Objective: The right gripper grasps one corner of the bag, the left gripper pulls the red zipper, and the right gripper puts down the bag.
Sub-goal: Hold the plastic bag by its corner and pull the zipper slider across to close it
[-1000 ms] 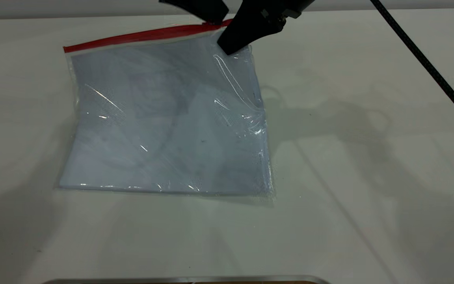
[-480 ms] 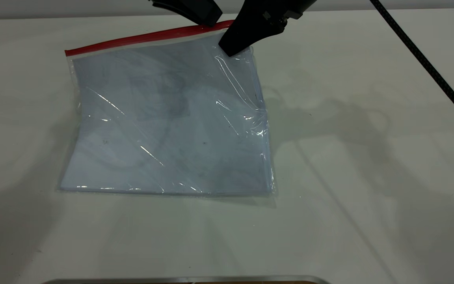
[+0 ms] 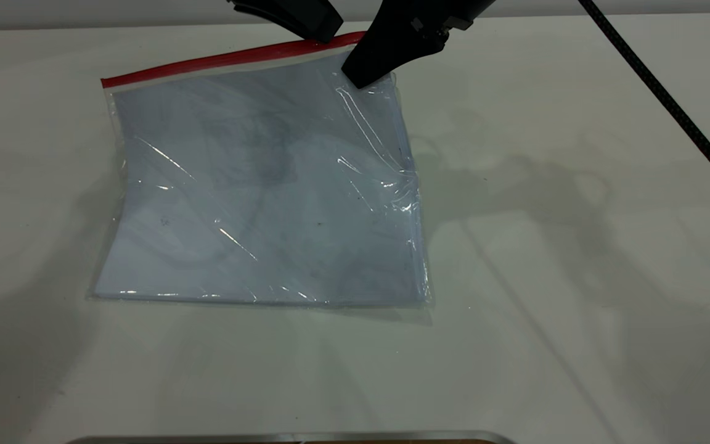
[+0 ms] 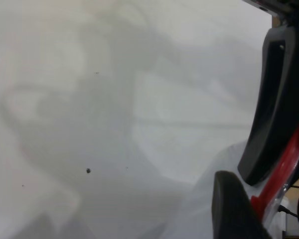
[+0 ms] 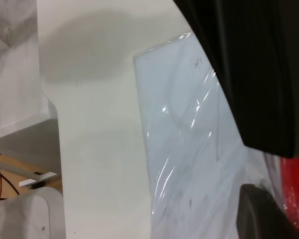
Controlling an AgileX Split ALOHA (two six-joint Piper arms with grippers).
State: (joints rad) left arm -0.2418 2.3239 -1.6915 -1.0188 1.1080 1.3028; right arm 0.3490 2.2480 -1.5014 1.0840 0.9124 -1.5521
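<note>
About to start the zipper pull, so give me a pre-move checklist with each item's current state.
1. Right gripper clamped on the far right corner of the bag: ok, corner lifted, plastic creased below it.
2. Left gripper at the red zipper, close beside the right gripper: ok.
3. Left jaws shut on the slider tab: cannot tell; tab hidden.
4. Zipper track toward the far left corner unobstructed: ok.
5. Rest of bag lying flat on the table: no, it slopes up to the raised zipper edge.
</note>
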